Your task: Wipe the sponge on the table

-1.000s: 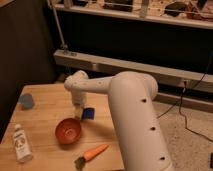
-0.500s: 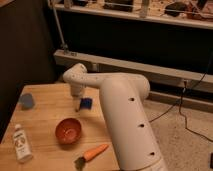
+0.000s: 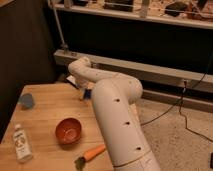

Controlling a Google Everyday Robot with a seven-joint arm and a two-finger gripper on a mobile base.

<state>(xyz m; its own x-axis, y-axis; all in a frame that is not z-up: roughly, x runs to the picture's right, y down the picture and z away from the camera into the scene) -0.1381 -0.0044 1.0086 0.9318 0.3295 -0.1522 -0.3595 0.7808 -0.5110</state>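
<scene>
Camera view: the gripper (image 3: pixel 82 94) is down at the far edge of the table (image 3: pixel 47 106), and it's clamped. The dark-blue sponge (image 3: pixel 88 93) is held between its fingers. The white arm (image 3: pixel 117 117) runs off toward five o'clock, with the orange bowl (image 3: pixel 68 131) near at seven o'clock.

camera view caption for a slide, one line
Robot arm's gripper low at the blue sponge by the far edge of the table; orange bowl, carrot, bottle and cup sit apart.
</scene>
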